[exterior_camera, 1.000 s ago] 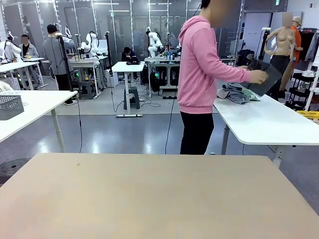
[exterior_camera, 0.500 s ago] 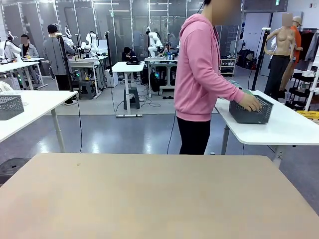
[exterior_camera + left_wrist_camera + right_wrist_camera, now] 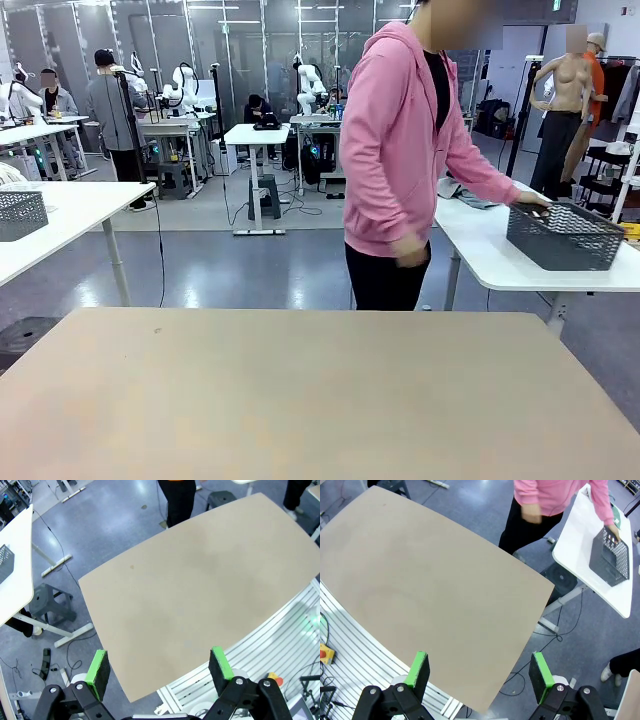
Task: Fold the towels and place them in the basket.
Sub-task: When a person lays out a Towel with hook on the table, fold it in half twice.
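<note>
Grey mesh basket point(image 3: 565, 236) has crumpled towels point(image 3: 462, 194) near it, seemingly unfolded, whole task left; left gripper point(image 3: 159, 667) and right gripper point(image 3: 479, 669) gape wide, empty.

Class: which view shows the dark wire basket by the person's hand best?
The front view: the basket sits side-on on the white table, its mesh wall and rim clear. The right wrist view catches it from above, small, near the picture's edge.

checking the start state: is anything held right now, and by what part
The left gripper and right gripper stand open, empty. The person's hand holds the basket by its rim.
</note>
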`<move>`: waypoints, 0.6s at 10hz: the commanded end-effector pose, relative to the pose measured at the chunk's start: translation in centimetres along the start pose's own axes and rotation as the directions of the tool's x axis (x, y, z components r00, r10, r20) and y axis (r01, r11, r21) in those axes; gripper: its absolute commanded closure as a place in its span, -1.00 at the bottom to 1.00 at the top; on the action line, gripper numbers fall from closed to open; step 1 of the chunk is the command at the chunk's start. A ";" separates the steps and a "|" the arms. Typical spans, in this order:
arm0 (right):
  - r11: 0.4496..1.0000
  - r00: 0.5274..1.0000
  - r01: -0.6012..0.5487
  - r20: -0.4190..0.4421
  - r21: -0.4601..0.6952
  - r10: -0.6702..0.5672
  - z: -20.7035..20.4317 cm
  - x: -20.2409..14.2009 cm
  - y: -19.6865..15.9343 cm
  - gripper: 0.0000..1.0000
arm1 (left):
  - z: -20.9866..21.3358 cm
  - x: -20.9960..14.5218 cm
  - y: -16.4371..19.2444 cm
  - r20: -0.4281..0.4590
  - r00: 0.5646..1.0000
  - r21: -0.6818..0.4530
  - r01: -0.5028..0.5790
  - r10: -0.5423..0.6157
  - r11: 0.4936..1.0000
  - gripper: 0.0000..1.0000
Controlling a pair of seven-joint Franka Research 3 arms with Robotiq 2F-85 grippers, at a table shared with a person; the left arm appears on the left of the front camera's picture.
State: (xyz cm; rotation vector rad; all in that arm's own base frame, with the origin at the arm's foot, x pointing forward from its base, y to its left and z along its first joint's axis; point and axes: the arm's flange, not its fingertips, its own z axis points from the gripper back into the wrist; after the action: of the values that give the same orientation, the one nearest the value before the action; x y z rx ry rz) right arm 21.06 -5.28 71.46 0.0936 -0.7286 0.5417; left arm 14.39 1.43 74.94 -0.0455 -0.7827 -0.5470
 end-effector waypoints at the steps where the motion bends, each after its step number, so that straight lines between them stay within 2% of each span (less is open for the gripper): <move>1: 1.000 1.000 -0.004 0.003 0.005 0.004 -0.1 0.1 0.0 -1.00 | 0.1 0.0 0.0 0.001 1.000 0.000 0.001 -0.001 1.000 -1.00; 6: 1.000 1.000 -0.004 0.003 0.005 0.004 -0.1 0.1 0.0 -1.00 | 0.1 0.0 0.0 0.001 1.000 0.000 0.001 -0.001 1.000 -1.00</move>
State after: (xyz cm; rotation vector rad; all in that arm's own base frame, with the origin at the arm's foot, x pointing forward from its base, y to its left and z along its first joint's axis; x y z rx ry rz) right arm 21.06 -5.28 71.46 0.0936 -0.7286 0.5417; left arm 14.39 1.43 74.94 -0.0455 -0.7827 -0.5470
